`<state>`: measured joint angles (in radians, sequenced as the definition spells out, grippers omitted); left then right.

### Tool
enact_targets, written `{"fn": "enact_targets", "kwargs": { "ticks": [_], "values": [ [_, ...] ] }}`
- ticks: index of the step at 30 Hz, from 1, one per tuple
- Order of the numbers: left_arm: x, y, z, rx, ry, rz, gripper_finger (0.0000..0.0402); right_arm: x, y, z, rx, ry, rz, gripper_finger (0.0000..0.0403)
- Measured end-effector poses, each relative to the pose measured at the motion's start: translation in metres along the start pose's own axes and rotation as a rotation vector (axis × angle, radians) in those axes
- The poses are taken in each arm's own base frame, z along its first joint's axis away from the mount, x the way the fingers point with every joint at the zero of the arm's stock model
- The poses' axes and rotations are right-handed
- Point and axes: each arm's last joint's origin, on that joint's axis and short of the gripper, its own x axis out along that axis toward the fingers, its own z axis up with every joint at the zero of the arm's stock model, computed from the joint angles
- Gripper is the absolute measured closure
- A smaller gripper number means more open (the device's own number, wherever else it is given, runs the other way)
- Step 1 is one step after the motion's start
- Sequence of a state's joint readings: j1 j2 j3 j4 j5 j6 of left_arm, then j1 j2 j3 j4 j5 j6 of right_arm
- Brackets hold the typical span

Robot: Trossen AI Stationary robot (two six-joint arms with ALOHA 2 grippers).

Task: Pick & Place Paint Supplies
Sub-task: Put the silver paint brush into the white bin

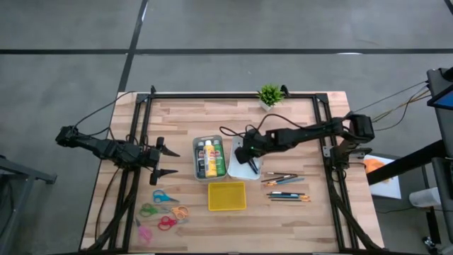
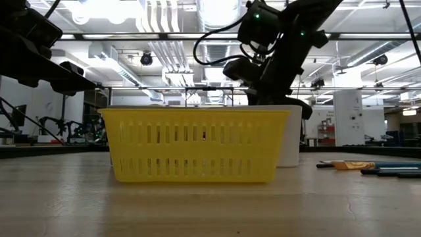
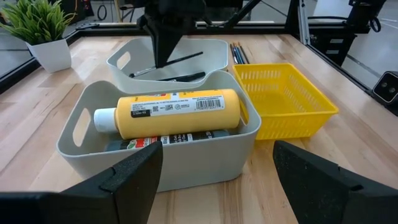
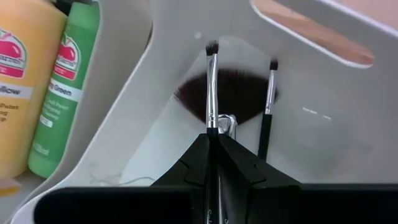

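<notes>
Holding three paint bottles (image 1: 210, 157), one bin (image 1: 197, 166); another bin (image 1: 255, 168), brushes (image 4: 211, 87).

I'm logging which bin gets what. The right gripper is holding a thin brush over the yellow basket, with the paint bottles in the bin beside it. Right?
Not quite. The right gripper, shut on a thin brush, is over the pale bin, not the yellow basket; the right wrist view shows this. The paint bottles do lie in the bin beside it.
</notes>
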<state>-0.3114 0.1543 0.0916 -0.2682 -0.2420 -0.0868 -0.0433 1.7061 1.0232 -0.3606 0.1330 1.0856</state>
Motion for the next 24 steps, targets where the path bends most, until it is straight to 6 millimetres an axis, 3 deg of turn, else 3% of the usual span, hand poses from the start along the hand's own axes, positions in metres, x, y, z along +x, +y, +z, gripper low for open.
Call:
{"fn": "enact_targets", "kwargs": {
  "ticks": [5, 13, 20, 24],
  "values": [
    [0.000, 0.000, 0.000, 0.000, 0.000, 0.000, 0.0096, 0.000, -0.001, 0.002, 0.000, 0.000, -0.002, 0.0379],
    [0.000, 0.000, 0.000, 0.000, 0.000, 0.000, 0.0096, -0.001, 0.000, 0.002, -0.016, -0.001, 0.001, 0.0316],
    [0.000, 0.000, 0.000, 0.000, 0.000, 0.000, 0.0096, -0.001, 0.000, 0.002, -0.045, -0.002, 0.002, 0.0310],
    [0.000, 0.000, 0.000, 0.000, 0.000, 0.000, 0.0096, -0.012, 0.008, 0.008, -0.164, -0.024, 0.038, 0.0310]
  ]
}}
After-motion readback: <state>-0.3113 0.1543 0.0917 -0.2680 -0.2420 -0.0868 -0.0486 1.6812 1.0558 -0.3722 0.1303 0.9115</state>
